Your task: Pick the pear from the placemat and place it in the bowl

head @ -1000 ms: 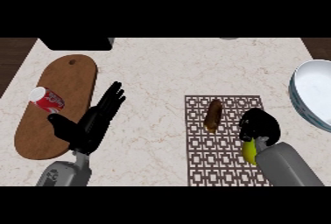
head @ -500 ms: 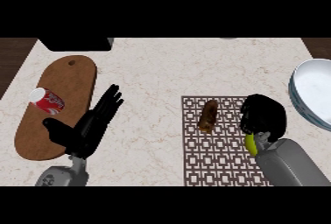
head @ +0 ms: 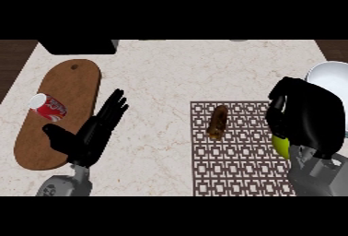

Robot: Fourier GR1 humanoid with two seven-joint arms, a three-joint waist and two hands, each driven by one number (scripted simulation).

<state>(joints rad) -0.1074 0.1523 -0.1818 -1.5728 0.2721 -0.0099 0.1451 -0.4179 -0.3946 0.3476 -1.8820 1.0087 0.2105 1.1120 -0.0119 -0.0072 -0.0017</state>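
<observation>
right hand [head: 309,117]: my fingers curl round the pear [head: 281,146], a yellow-green sliver under my palm, over the placemat's [head: 231,170] right edge | bowl [head: 329,76]: beyond the placemat's far right corner | left hand [head: 92,131]: fingers straight, released, left of the placemat, beside the cutting board [head: 58,120] with a red can [head: 49,107] | brown item [head: 217,122]: on the placemat | worktop [head: 176,69]: pale marble

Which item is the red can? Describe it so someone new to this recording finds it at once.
Start at the long brown wooden cutting board at the counter's left side. The red can stands upright on it, near its left edge, just left of the open left hand. It is the only red thing, with a white end, unlike the brown item on the patterned placemat.
</observation>
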